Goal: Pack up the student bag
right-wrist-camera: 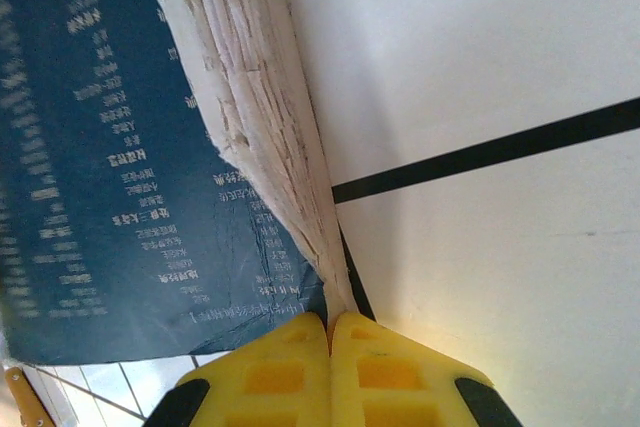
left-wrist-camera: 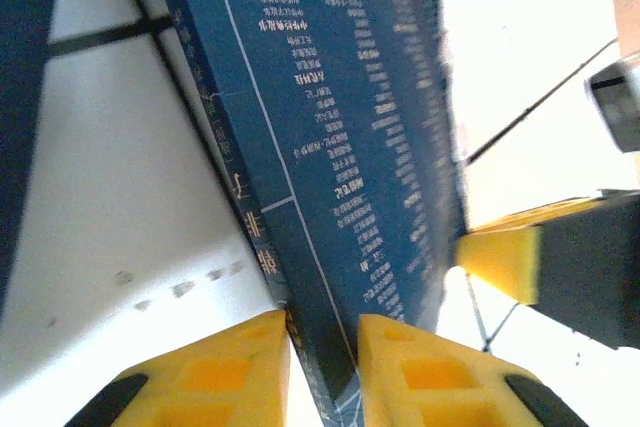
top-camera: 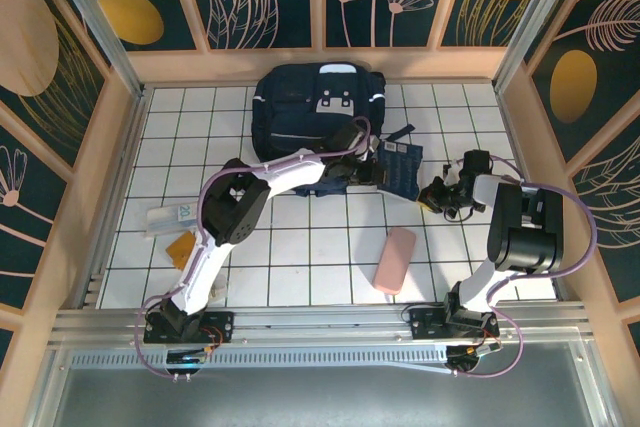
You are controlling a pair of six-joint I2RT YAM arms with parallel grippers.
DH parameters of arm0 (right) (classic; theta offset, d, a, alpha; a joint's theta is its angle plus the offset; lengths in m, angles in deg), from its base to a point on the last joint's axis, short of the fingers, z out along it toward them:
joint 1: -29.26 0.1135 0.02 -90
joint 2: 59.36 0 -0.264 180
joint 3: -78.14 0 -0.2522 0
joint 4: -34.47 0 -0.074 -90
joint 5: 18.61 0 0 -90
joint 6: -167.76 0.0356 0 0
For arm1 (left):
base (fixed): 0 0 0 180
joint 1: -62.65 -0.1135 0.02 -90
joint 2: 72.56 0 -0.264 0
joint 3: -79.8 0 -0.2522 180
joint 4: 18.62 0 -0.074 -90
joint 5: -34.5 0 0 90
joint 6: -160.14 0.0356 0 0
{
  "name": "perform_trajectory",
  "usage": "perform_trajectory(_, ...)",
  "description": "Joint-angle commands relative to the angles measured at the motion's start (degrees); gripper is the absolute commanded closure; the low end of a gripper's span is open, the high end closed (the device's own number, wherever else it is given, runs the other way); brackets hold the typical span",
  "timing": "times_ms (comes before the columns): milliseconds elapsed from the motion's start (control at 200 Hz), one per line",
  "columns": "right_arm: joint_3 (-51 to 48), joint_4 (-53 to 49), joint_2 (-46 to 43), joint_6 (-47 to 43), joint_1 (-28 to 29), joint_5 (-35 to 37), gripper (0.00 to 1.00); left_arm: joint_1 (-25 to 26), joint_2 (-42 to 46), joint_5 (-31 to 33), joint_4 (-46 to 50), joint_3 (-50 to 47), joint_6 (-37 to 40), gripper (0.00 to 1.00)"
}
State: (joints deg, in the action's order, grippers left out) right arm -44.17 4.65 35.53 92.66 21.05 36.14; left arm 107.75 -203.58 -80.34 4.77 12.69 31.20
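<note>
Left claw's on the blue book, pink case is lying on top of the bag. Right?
No. The pink case lies on the white tiles at the near right, well apart from the bag, as the top external view shows. The left claw does straddle the blue book.

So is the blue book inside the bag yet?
No, out. The book is beside the bag, outside it, with the left gripper still part open around its edge.
</note>
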Motion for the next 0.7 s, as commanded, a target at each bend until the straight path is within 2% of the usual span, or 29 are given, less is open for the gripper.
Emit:
perform_trajectory(0, -1.56, 1.75, 2.49, -0.57, 1.17, -2.54, 1.0, 3.13, 1.92, -9.14, -7.76, -0.09, -2.11, 0.71)
perform_trajectory(260, -1.54, 2.02, 2.68, -0.54, 1.15, -3.03, 1.0, 3.1, -1.8, -8.46, -3.27, 4.0, -3.2, 0.61)
perform_trajectory(420, -1.47, 2.25, 2.54, -0.6, 1.17, -3.3, 1.0, 3.14, -2.4, -6.04, -2.15, 4.94, -3.33, 0.63)
perform_trajectory(500, -1.56, 2.3, 2.17, -0.65, 1.21, -3.44, 1.0, 2.83, -2.35, -3.24, -0.61, 5.74, -2.63, 0.71)
perform_trajectory(646, -1.8, 2.98, 0.3, -0.41, 1.26, -3.79, 1.0, 2.24, -1.2, 0.49, 1.0, 6.47, -0.68, 0.94)
perform_trajectory(696, -1.91, 3.58, -0.99, 0.0, 1.36, -4.2, 0.9, 2.11, -0.58, 1.09, 1.09, 6.56, 0.53, 1.0)
